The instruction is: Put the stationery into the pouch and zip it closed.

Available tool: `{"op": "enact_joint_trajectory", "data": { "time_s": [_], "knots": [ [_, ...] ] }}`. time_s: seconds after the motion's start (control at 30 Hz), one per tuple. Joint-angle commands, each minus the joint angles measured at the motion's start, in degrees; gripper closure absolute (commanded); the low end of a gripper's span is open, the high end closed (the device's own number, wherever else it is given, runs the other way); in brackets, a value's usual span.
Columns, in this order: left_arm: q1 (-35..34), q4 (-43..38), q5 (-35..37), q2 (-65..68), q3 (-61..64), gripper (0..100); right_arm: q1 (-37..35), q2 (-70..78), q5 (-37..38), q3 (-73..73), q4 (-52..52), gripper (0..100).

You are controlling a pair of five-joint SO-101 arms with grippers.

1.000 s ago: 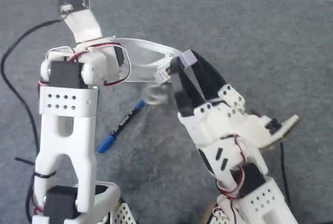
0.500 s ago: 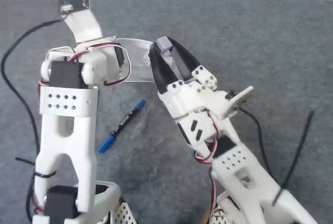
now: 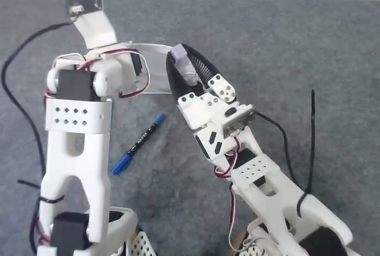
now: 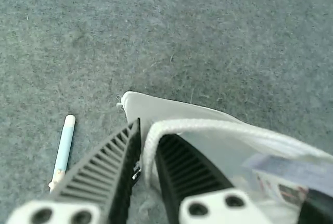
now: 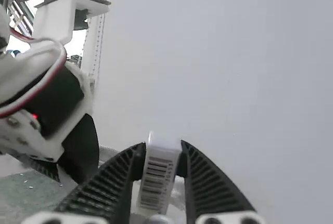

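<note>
Under both sets of fingers lies a grey carpeted tabletop (image 3: 332,48). It runs on past the fingertips to a pale strip at its far edge, with a wide stretch of carpet on the outer side of the right arm's fingers.

A translucent white zip pouch (image 3: 155,69) hangs off the carpet between the two arms. Its long axis runs from the left fingers across to the right ones, and its white zip rim faces upward. The left gripper (image 4: 148,135) is clamped tight on that rim at the pouch's end, one black ribbed finger on each side of it.

A black-barrelled pen with blue ends (image 3: 139,143) lies flat on the carpet, well short of the fingertips between the two arms. It lies slantwise, with its far end nearer the right fingers.

A pale blue pen with a white end (image 4: 63,148) lies just outside the left gripper's outer finger, apart from it.

The right gripper (image 5: 162,148) is closed on a small lavender-and-white block with a barcode label (image 3: 184,65). The block stands upright between the tips, right at the pouch's rim.
</note>
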Motion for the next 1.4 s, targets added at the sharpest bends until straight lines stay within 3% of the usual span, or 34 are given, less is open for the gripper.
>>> {"op": "enact_joint_trajectory", "data": {
  "time_s": [0.0,0.3,0.53,0.8,1.03,1.17,1.37],
  "knots": [
    [-1.1,-0.1,0.4,0.8,-1.0,99,-0.5,-0.6,2.0,-1.2,-1.5,81.4],
    [-2.2,-0.3,0.4,0.8,-0.2,99,-0.6,-0.9,1.9,-0.2,-1.6,85.7],
    [-2.4,-0.4,0.4,0.8,-0.1,99,-1.8,-12.8,1.8,5.9,0.1,86.1],
    [-7.6,-0.3,-0.4,0.4,-0.4,99,-8.1,-27.6,1.6,8.4,25.2,86.1],
    [-13.3,-0.4,-0.3,0.4,-0.4,99,-12.4,-31.1,1.4,8.4,37.8,86.1],
    [-17.8,-1.6,0.0,0.4,-0.4,99,-12.7,-31.0,-5.4,6.7,43.4,86.1],
    [-20.0,-1.8,0.1,0.4,-0.4,99,-12.4,-30.9,-18.5,-3.3,63.2,85.8]
  ]
}}
